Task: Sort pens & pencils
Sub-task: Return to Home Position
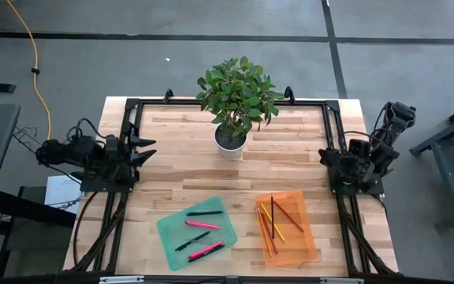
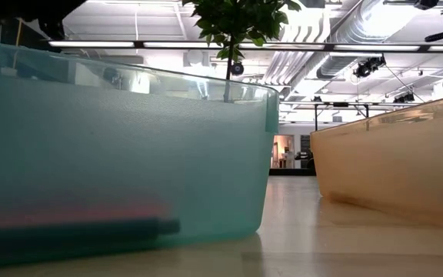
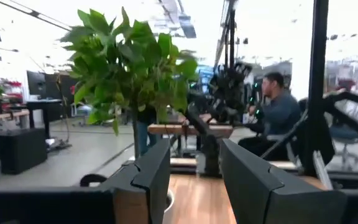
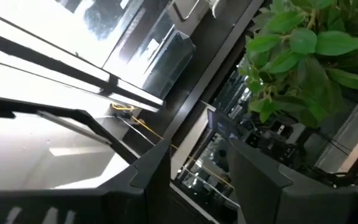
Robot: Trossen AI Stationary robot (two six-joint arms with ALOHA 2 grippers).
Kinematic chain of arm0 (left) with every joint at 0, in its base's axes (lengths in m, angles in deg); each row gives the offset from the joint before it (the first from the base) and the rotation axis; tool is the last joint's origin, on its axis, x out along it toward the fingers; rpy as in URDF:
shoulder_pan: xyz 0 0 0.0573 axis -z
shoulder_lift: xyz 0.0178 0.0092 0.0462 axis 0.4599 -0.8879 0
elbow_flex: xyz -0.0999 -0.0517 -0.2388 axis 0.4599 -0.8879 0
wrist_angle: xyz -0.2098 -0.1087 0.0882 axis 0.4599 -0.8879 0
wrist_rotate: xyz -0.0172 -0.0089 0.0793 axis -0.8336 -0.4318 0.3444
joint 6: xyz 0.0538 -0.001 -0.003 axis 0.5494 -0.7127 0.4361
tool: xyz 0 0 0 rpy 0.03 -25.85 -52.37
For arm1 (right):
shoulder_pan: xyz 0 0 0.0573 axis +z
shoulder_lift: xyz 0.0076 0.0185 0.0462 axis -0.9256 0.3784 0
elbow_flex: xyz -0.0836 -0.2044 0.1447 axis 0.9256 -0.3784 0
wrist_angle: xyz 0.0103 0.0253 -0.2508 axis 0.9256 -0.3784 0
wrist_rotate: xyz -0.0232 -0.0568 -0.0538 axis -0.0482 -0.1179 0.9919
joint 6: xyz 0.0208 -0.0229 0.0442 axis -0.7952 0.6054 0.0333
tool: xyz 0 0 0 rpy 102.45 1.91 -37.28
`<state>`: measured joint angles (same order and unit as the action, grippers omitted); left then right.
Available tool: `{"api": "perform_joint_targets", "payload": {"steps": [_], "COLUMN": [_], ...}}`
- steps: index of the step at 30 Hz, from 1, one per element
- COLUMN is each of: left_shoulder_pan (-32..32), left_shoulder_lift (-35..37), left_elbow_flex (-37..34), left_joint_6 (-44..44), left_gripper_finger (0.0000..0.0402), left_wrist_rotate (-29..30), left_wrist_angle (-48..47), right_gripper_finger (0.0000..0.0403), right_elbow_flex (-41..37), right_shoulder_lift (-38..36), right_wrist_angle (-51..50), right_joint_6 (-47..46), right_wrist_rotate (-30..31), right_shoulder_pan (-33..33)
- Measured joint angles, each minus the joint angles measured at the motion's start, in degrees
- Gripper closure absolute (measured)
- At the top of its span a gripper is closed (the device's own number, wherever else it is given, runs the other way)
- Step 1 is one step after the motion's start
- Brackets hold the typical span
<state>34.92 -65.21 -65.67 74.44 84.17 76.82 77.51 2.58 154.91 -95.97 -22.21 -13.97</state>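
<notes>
Already sorted: pens (image 1: 202, 225) lie in the green bin (image 1: 169, 234), pencils (image 1: 277, 216) in the orange bin (image 1: 307, 239).
Both bins sit side by side on the desk (image 1: 180, 175), the potted plant (image 1: 235, 99) beyond them. Left gripper (image 1: 148, 150) waits at the desk's left side, right gripper (image 4: 197, 149) at its right side, both well apart from the bins, fingers parted and holding nothing.

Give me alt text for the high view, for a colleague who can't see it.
Pens lie in a green tray, pencils in the orange tray beside it, on a wooden table. A potted plant stands behind them. The left gripper and right gripper sit open at opposite table sides, clear of both trays.
</notes>
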Motion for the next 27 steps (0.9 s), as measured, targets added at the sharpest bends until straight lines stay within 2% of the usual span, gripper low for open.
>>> {"api": "perform_joint_targets", "payload": {"steps": [5,15,27], "left_shoulder_pan": [0.0,0.0,0.0], "left_shoulder_lift": [0.1,0.1,0.1], "left_elbow_flex": [-4.3,-14.9,-14.8], "left_joint_6": [2.9,10.9,16.2], "left_gripper_finger": [0.0273,0.0273,0.0273], "left_wrist_rotate": [0.2,-0.8,-4.2], "left_wrist_angle": [5.1,23.4,19.9], "right_gripper_finger": [0.0254,0.0254,0.0254], "right_elbow_flex": [0.0,0.0,0.0], "right_shoulder_lift": [-1.9,-2.5,-2.6], "right_wrist_angle": [-0.2,-1.3,-1.8], "right_joint_6": [0.9,-0.6,0.3], "right_wrist_rotate": [1.3,3.0,3.4], "right_shoulder_pan": [0.0,0.0,0.0]}}
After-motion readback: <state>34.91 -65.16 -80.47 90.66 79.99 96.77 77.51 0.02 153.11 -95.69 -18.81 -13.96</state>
